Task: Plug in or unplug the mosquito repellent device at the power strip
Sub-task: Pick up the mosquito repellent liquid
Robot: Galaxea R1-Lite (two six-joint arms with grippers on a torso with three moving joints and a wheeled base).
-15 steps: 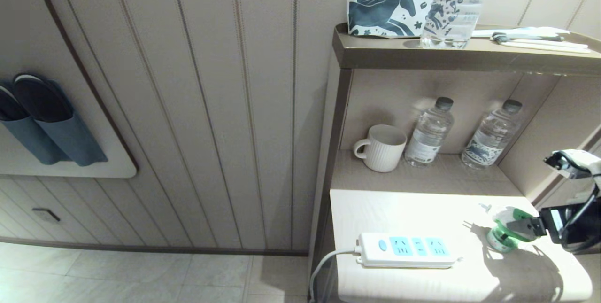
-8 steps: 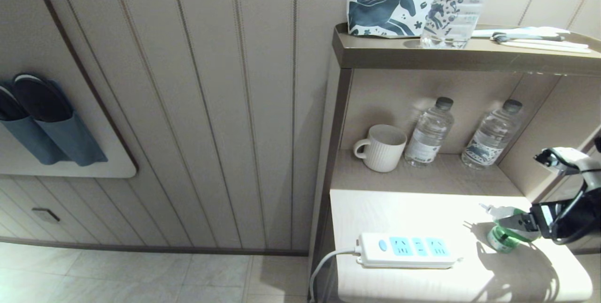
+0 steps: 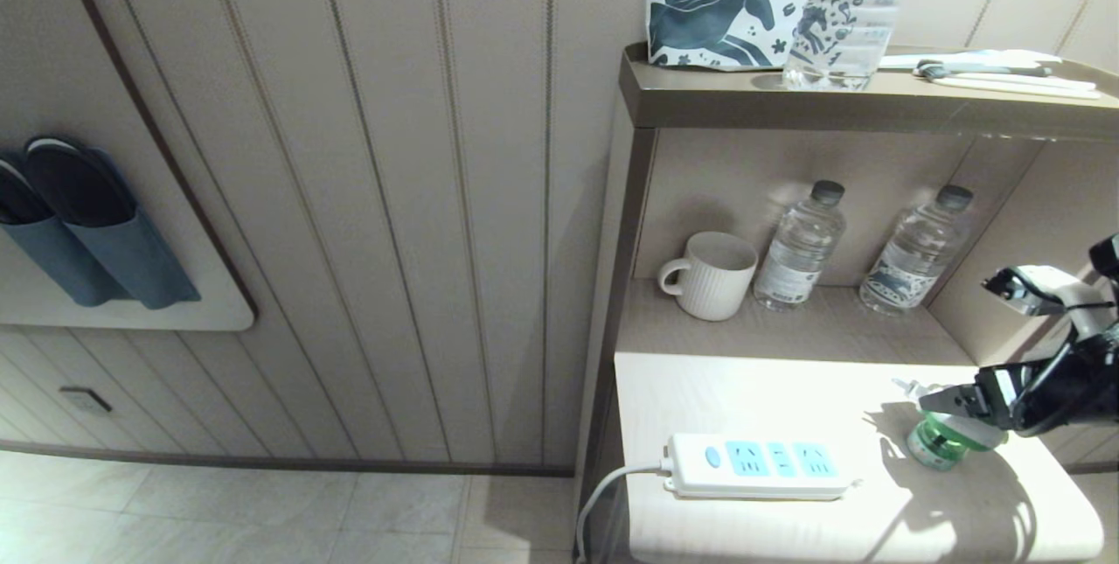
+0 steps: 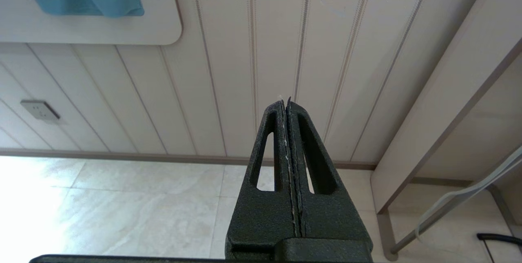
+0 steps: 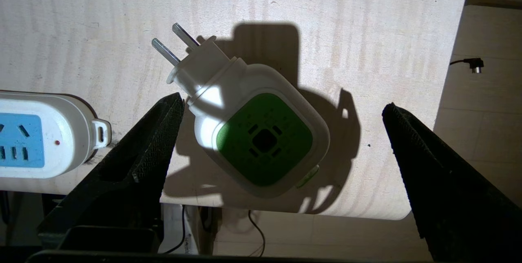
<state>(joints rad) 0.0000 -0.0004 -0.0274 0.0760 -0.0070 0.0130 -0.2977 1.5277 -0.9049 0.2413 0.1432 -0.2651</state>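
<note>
The mosquito repellent device (image 3: pixel 931 443) (image 5: pixel 261 140) stands unplugged on the light tabletop (image 3: pixel 769 398), right of the power strip (image 3: pixel 756 464) (image 5: pixel 36 140). Its white-and-green top faces up and its two metal prongs (image 5: pixel 171 45) point away over the table. My right gripper (image 3: pixel 953 402) (image 5: pixel 281 120) hovers just above the device, open wide, its fingers (image 5: pixel 147 140) either side of the body and not touching it. The strip's three blue sockets are empty. My left gripper (image 4: pixel 285 104) is parked low over the floor, shut on nothing, out of the head view.
A white mug (image 3: pixel 708 275) and two water bottles (image 3: pixel 800 245) stand in the recess behind. The top shelf (image 3: pixel 874 100) carries a horse-print pouch (image 3: pixel 726 9) and another bottle. The strip's cord (image 3: pixel 603 490) drops off the table's left edge. The table's front edge is close to the device.
My right gripper has shifted only slightly over the device's top; its fingers, open earlier, are still open. The device and strip have not moved.
</note>
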